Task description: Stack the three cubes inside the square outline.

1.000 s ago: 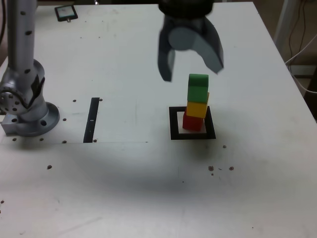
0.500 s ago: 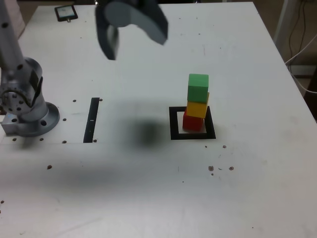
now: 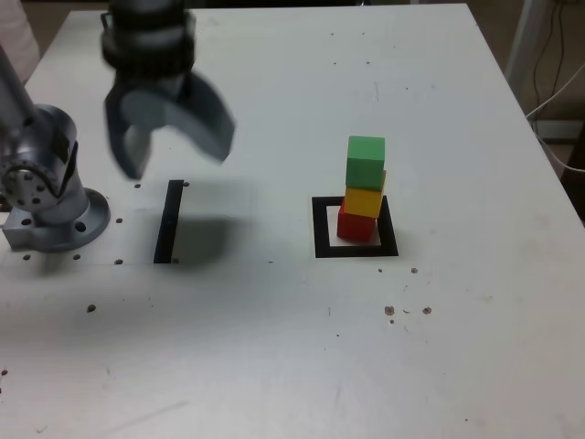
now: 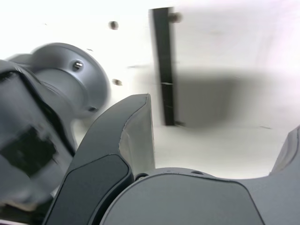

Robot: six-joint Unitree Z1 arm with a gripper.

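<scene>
- The green cube, yellow cube and red cube form one column, green uppermost, yellow between, red at the bottom.
- This stack's long axis stands upright from the desk; the cubes' edges do not line up perfectly, and no single cube has a longer side.
- The red cube sits within the square outline, over its white centre, in the right half of the exterior view.
- All three cubes have plain, matte, solid-coloured faces with crisp edges.
- The outline is a flat, thick black border, its sides running roughly parallel to the cubes' lower edges.
- The gripper is wide open with nothing between its curved grey fingers, raised above the desk and well apart from the stack; it is blurred in the exterior view.
- A narrow black strip lies flat between the arm's base and the outline, its long axis running from near to far in the exterior view.
- The arm's base is rounded, smooth grey metal; the desk is pale, with small dark holes and specks.
</scene>
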